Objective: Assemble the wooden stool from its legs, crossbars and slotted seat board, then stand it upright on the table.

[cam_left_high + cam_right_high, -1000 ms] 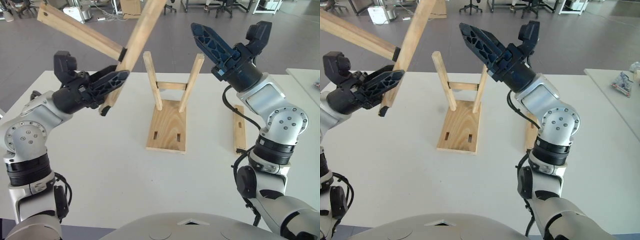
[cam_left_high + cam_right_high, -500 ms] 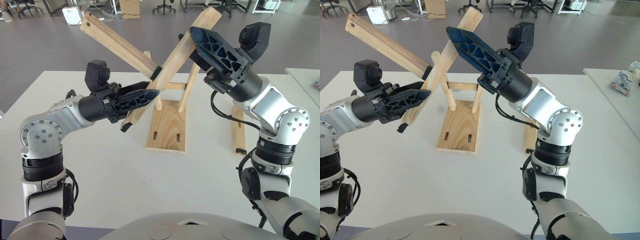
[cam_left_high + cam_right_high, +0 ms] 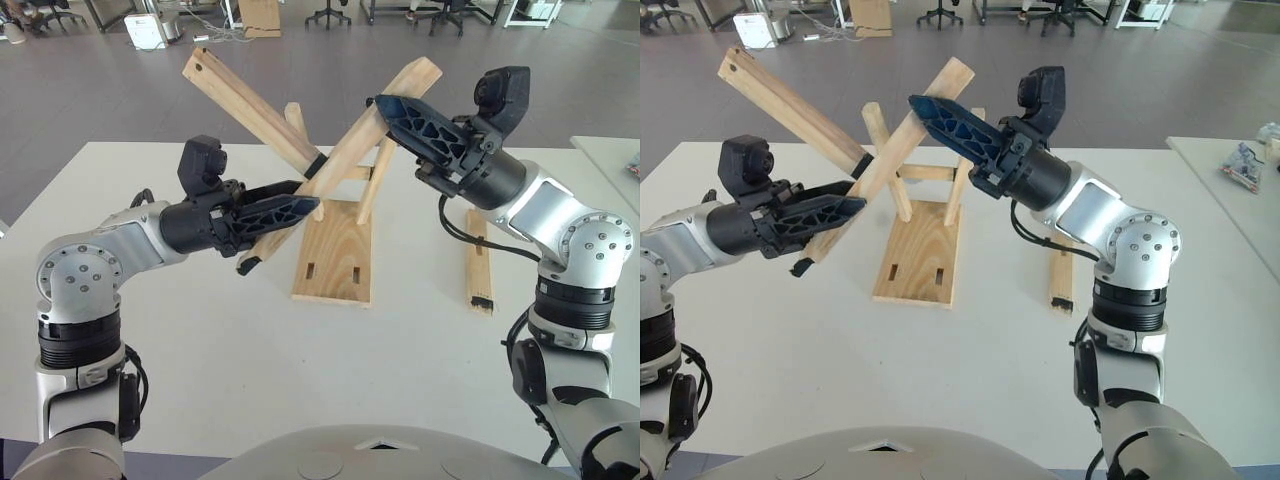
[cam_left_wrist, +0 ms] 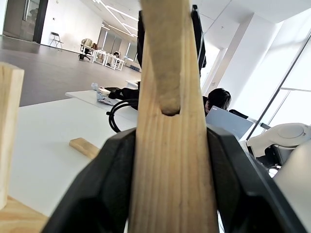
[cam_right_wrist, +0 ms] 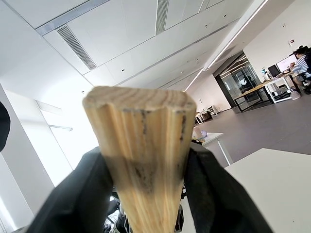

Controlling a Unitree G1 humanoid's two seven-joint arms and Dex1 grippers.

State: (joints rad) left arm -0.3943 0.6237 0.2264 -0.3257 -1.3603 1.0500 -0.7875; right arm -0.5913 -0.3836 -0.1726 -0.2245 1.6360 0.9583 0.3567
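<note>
White table (image 3: 200, 350). Seat board (image 3: 333, 255) flat at table centre, two slots at near end. Two legs (image 3: 883, 140) upright at far end, crossbar (image 3: 925, 172) between them. Leg frame (image 3: 350, 148) aloft above board, tilted, second bar branching up-left. Loose leg (image 3: 478, 255) flat on table, right of board. Left gripper (image 3: 305, 205) pinching frame's lower part. Right gripper (image 3: 385, 108) pinching its upper end.

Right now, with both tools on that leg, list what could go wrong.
The left tool and right tool both clamp one leg; uneven arm motion could twist it loose. Its attached crossbar juts up near the upright legs on the seat board, so a swing might knock them over.
</note>
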